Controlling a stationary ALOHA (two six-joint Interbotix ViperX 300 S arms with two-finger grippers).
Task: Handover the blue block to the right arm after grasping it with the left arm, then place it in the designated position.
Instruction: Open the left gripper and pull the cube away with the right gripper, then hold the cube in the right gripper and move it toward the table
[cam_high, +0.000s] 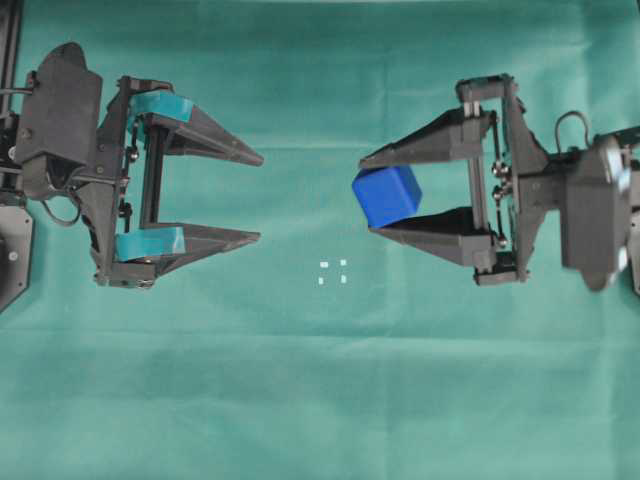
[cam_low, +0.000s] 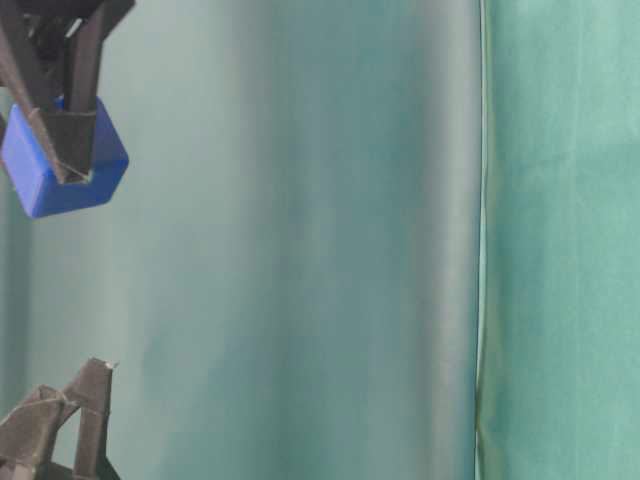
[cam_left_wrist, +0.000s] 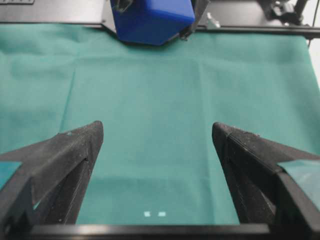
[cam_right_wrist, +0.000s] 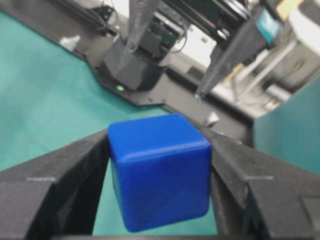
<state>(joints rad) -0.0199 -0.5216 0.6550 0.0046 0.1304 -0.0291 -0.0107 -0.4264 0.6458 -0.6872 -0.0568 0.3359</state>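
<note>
Tabletop (cam_high: 320, 400): covered edge to edge in a matte green cloth, soft weave, faint creases; black frame rail along the far edge in the left wrist view.

Left arm (cam_high: 60, 130): black, boxy housings, exposed cabling. Its claw (cam_high: 255, 197) has two long wedge-shaped fingers tapering to points, grainy black plastic, teal tape bands wrapped round the finger bases. Jaws spread fully wide, nothing between them, just cloth showing through the gap.

Right arm (cam_high: 600, 210): all black, same hardware, no tape. Its claw (cam_high: 368, 194) is partly closed and clamped on the blue block (cam_high: 387, 195), one pointed finger pressing each opposite face. Right wrist view shows both finger pads flat against the block's sides.

Blue block: glossy bright blue plastic cube, rounded edges and corners, sits tilted in the grip, near the finger tips. Held in the air above the cloth per the table-level view, not touching the surface. Well apart from the left claw's tips.

Designated position (cam_high: 333, 272): four tiny white marks forming a small square on the cloth, between the two claws, nearer the viewer's side of the overhead than the block. Unoccupied.
</note>
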